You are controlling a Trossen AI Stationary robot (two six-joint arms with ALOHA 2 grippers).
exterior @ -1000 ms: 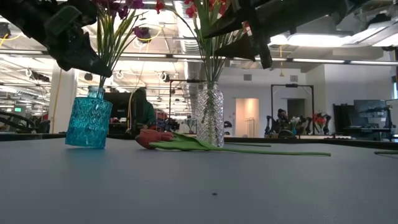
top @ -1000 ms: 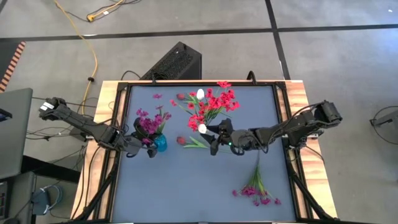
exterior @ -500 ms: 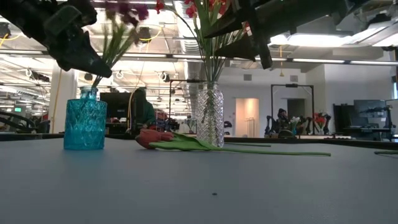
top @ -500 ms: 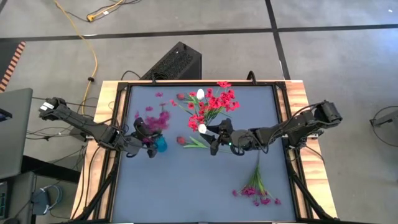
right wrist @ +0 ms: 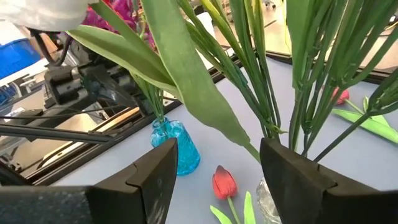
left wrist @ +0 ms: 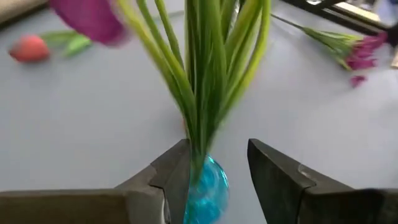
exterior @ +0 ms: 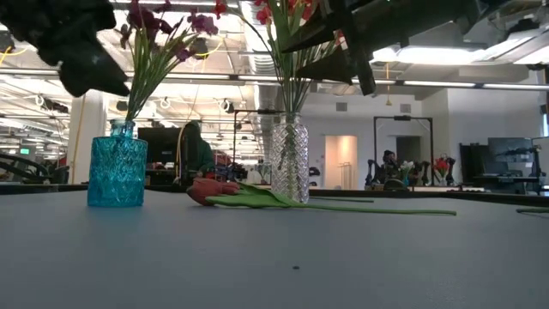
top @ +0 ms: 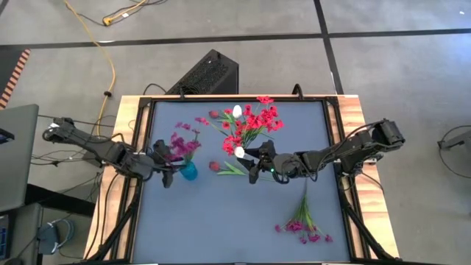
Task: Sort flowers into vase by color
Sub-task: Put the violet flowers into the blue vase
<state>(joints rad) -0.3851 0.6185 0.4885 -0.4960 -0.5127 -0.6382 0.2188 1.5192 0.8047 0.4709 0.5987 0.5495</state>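
Observation:
A blue glass vase stands upright on the table with magenta-purple flowers in it, their green stems leaning out of its mouth. My left gripper is open just left of the vase, level with the stems. A clear glass vase holds red flowers and white buds. My right gripper hangs open above that vase, among its stems. One pink-red tulip lies on the table. My right gripper stands open with stems and a leaf of the red bunch in front of the gap between its fingers; I cannot tell whether a finger touches them. My left gripper touches nothing that I can see.
A magenta-purple sprig lies near the table's front right. Another tulip lies at the far edge beside the red bunch. The table's raised black frame runs round the mat. A black box stands beyond the far edge.
My left gripper has opened and let go of the purple flowers' stems, then drawn back toward the table's left edge. The blue vase, tilted a second ago, stands upright now. The purple flowers swung and have settled, leaning in the vase.

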